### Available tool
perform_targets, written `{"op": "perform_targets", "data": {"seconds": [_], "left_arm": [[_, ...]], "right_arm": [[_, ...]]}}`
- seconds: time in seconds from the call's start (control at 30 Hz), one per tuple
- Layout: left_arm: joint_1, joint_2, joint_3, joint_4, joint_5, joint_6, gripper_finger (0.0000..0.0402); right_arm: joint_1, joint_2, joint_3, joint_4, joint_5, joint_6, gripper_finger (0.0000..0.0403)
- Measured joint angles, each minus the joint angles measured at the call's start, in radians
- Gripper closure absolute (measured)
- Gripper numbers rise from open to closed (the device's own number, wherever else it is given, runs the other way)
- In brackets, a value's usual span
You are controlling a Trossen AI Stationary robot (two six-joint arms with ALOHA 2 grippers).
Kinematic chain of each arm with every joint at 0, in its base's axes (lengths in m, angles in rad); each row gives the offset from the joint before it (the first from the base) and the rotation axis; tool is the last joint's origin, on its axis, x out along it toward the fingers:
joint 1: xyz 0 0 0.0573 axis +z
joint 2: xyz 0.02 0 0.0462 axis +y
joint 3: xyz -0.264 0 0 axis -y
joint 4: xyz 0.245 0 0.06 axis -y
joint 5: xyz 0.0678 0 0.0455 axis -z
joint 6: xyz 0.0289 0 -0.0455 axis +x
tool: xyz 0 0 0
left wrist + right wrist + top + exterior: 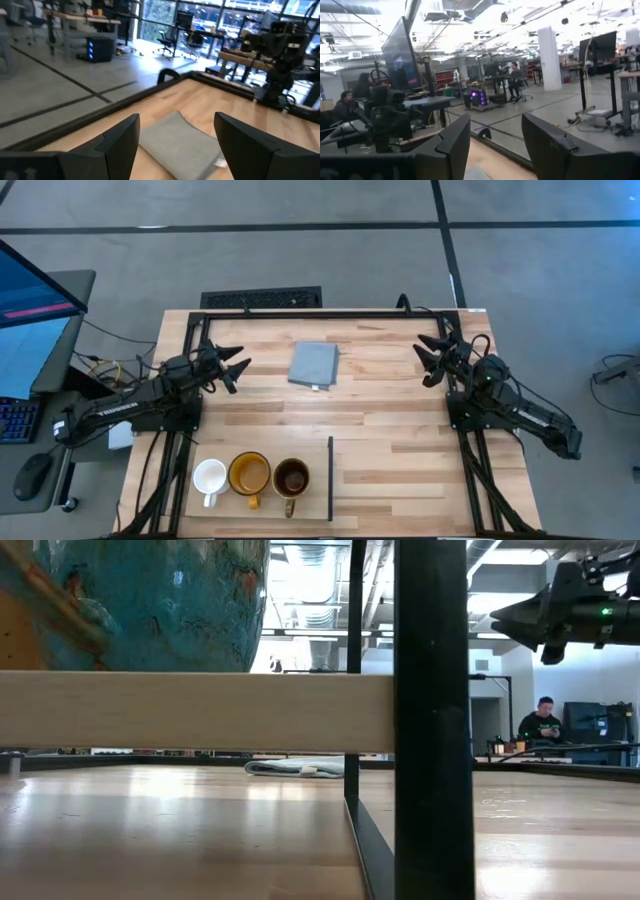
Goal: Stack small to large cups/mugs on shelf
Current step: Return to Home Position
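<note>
Three mugs stand side by side, upright, on the pale wood shelf (318, 455) near the table's front edge: a white one (209, 477), a yellow-amber one (249, 474) and a dark brown one (291, 477). A thin black strip (330, 478) runs along the shelf's right edge. In the low view the shelf board (200, 710) is raised, with one mug's glazed wall (160, 600) on top. My left gripper (235, 365) (176, 117) hovers open at the far left. My right gripper (432, 360) (496, 120) (520, 625) hovers open at the far right. Neither holds anything.
A grey-blue square pad (313, 365) (185, 145) lies flat at the far middle, between the two grippers. A black frame (330, 313) borders the table's far edge. A black post (432, 720) of the shelf stands close in the low view. People sit in the room behind.
</note>
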Motion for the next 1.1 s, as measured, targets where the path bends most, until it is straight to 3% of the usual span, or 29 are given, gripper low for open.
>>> {"op": "perform_targets", "data": {"seconds": [0.23, 0.43, 0.77, 1.1], "left_arm": [[0.005, -0.095, 0.0, -0.125, -0.072, 0.021, 0.0154], [0.005, -0.239, 0.0, -0.244, -0.068, 0.002, 0.0154], [0.005, -0.239, 0.003, -0.265, -0.062, -0.018, 0.0154], [0.005, -0.239, 0.003, -0.268, -0.069, 0.014, 0.0154]], "right_arm": [[-0.064, 0.0, 0.0, -0.011, -0.085, 0.018, 0.0203], [-0.091, 0.0, 0.0, -0.009, -0.106, 0.006, 0.0203], [-0.105, 0.0, 0.007, 0.036, -0.143, 0.04, 0.0203], [-0.104, 0.0, 0.032, -0.059, -0.185, 0.054, 0.0203]]}}
